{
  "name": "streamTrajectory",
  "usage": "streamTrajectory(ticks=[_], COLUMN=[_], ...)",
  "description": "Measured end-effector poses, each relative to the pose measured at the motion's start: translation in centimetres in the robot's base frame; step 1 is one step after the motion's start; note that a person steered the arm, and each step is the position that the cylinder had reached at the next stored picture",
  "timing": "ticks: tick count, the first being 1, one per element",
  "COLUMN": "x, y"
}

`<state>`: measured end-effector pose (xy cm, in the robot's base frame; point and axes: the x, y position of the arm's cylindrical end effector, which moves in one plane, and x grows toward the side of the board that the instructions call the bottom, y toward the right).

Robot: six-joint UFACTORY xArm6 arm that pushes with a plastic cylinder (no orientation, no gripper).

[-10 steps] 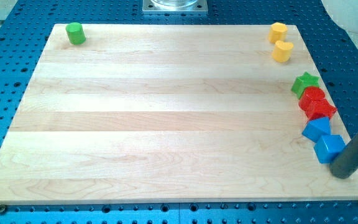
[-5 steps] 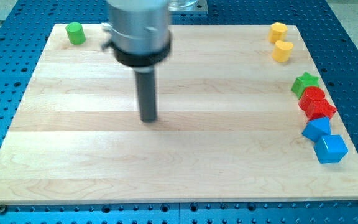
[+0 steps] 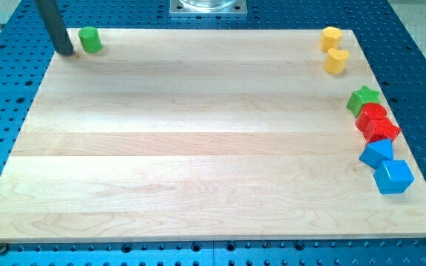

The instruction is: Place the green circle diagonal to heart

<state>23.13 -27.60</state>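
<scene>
In the camera view, the green circle (image 3: 89, 40) sat at the upper left of the wooden board (image 3: 198, 148), with my tip (image 3: 65, 52), a bare rod holding nothing, just beside it on the left. It looked small, light and rigid, likely to slide easily when pushed on its left side. The yellow heart (image 3: 336, 61) lay well apart at upper right.

The dark rod comes down from the view's top-left, leaning slightly so its lower end sits further right, and my tip (image 3: 66, 51) rests at the desk's (image 3: 198, 148) far-left corner.
</scene>
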Motion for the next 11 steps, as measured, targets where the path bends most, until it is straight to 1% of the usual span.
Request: streamTrajectory(ticks=[1, 2, 3, 4, 5, 6, 7, 9, 11], x=[-2.9, -2.9, -1.2, 1.4, 3.6, 4.8, 7.0, 10.9, 8.5], y=[0.4, 0.6, 3.9, 7.0, 6.1, 5.9, 9.5, 14.6, 23.0])
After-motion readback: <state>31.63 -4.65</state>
